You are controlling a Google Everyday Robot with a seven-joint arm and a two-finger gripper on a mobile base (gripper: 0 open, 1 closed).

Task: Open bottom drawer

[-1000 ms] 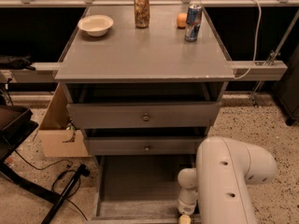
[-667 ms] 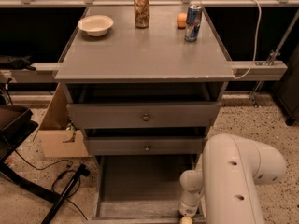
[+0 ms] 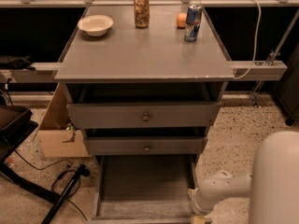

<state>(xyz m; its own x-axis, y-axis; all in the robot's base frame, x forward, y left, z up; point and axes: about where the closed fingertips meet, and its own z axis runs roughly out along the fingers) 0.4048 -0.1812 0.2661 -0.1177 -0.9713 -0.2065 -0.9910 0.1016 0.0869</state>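
The bottom drawer (image 3: 145, 185) of the grey cabinet stands pulled out toward me, and its plain grey inside shows. Its front and knob lie at or below the frame's lower edge. My gripper (image 3: 200, 218) is at the drawer's front right corner, mostly in view, only its lower finger cut off by the bottom of the frame. The white arm (image 3: 275, 181) fills the lower right. The mid-sized drawer (image 3: 146, 147) and the tall top drawer (image 3: 145, 117) above each stick out slightly, each with a round knob.
On the cabinet top (image 3: 140, 55) stand a white bowl (image 3: 95, 24), a brown can (image 3: 141, 11), an orange (image 3: 181, 20) and a blue can (image 3: 193, 22). A cardboard box (image 3: 56, 134), a black stand (image 3: 14, 125) and cables (image 3: 65, 181) lie on the floor to the left.
My arm has swung to the right, away from the cabinet's front, and the wrist has shifted slightly right along the drawer's front corner. The drawer stays pulled out.
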